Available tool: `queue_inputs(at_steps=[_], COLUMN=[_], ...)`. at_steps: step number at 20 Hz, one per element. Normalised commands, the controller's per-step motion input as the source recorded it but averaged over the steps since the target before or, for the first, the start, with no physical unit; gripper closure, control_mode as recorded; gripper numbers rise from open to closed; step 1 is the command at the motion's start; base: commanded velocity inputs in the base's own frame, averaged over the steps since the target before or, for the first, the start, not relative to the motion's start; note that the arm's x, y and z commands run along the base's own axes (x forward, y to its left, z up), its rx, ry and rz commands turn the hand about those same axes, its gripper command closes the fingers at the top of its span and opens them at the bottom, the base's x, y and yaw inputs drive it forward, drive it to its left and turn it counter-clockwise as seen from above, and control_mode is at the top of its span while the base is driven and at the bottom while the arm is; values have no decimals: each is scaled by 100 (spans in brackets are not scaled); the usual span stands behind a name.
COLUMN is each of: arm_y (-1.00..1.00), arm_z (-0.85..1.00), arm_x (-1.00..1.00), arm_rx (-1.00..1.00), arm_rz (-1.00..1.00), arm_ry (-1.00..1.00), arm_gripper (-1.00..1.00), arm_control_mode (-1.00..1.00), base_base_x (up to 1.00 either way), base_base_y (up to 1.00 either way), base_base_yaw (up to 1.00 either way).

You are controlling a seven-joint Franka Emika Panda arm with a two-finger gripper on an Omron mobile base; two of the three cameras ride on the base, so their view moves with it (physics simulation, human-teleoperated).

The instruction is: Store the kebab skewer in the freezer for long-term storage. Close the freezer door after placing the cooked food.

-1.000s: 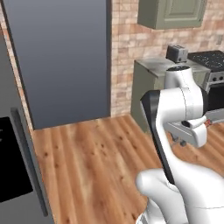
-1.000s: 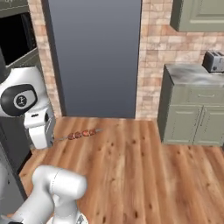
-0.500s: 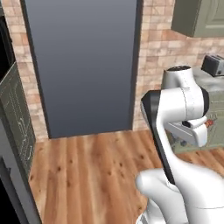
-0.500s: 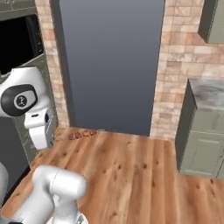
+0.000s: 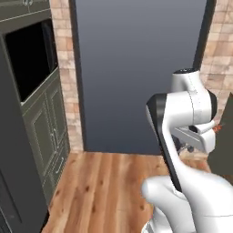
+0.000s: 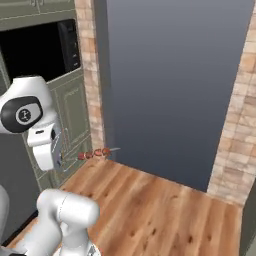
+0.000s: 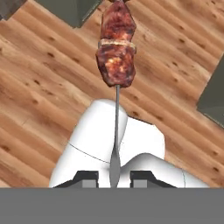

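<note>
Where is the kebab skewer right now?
The kebab skewer is pinched by its thin stem between the fingers, held in the air above the wood floor.

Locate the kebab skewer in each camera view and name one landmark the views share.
Left base view: kebab skewer at the right edge, past the arm.
Right base view: left of centre, level, above the floor.
Hand view: top centre, stick running down to the claw.
Shared landmark: wooden floor.
</note>
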Motion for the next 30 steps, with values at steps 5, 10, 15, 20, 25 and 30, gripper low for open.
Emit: queue_inputs(at_steps=[5, 10, 15, 20, 25, 30], arm_y=[0, 0, 0, 0, 0, 0], arm_z=[0, 0, 0, 0, 0, 0], arm_x=[0, 0, 0, 0, 0, 0], arm_rx=[0, 0, 0, 0, 0, 0], arm_rz=[0, 0, 0, 0, 0, 0], arm_ry=[0, 0, 0, 0, 0, 0], arm_gripper=[100, 100, 100, 100, 100, 100], arm_control_mode=[100, 100, 100, 100, 100, 100], base_base_x=[55, 17, 6, 6, 19, 5], base_base_y=[-26, -20, -24, -47, -61, -49], base_base_yaw=[61, 96, 97, 90, 85, 90])
